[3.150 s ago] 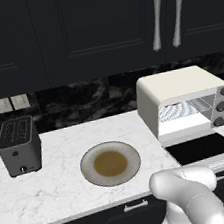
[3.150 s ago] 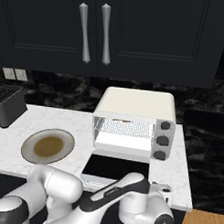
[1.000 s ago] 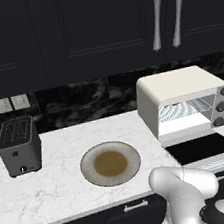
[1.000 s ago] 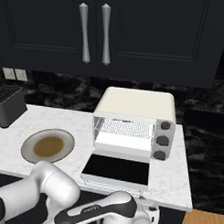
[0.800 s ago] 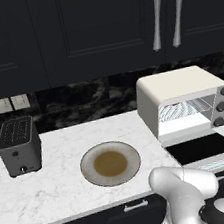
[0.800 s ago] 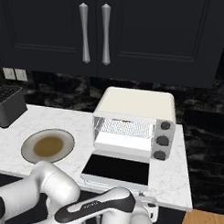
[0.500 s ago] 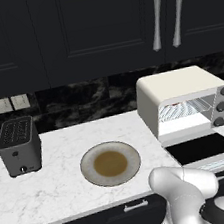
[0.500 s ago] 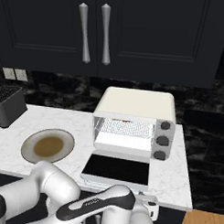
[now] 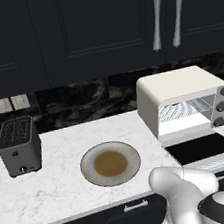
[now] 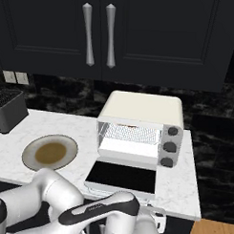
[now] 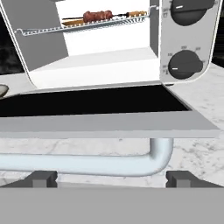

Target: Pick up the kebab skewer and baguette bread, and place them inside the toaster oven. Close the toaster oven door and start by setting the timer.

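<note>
Gripper (image 11: pixel 111 177) spread wide, empty, fingertips just under the handle (image 11: pixel 87 162) of the lowered toaster oven door (image 11: pixel 100 124). Beyond, the kebab skewer (image 11: pixel 103 16) lies on the rack (image 11: pixel 83 25) inside the toaster oven (image 9: pixel 183 101).

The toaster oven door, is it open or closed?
Open. The toaster oven door lies flat on the counter in front of the toaster oven, so you can see the kebab skewer on the rack inside.
</note>
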Available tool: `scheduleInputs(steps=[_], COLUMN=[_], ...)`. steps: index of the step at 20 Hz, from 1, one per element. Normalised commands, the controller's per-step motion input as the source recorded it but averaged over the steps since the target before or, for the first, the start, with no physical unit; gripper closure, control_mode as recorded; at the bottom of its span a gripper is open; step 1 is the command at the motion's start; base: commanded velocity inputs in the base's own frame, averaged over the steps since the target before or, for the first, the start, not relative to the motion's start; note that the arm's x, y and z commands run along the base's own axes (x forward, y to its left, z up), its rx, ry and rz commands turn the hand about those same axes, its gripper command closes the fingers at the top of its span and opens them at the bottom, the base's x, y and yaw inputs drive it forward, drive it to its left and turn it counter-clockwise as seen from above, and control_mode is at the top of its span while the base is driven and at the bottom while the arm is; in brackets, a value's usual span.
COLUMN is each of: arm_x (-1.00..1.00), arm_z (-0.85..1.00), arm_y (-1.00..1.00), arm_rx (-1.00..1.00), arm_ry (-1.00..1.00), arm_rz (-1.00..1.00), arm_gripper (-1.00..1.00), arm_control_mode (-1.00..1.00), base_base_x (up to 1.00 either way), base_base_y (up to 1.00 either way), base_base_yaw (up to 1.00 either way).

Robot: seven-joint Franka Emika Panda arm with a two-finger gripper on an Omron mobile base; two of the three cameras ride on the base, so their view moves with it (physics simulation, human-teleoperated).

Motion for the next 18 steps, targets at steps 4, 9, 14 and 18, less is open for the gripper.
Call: scheduleInputs(steps=[4, 9, 14, 18], arm_x=[0.00, 0.08, 0.17, 0.14], arm_z=[-0.08, -0.07, -0.06, -0.10], arm_y=[0.00, 0.05, 0.13, 0.05], arm_rx=[0.00, 0.00, -0.01, 0.00], arm_ry=[0.09, 0.12, 0.11, 0.09], arm_rz=[-0.06, -0.01, 0.00, 0.00], arm_gripper=[-1.00, -1.00, -1.00, -1.00], arm_control_mode=[-1.00, -1.00, -1.00, -1.00], base_base_x=[0.00, 0.00, 0.00, 0.00], base_base_y=[0.00, 0.00, 0.00, 0.00], base_base_yaw=[0.00, 0.00, 0.00, 0.00])
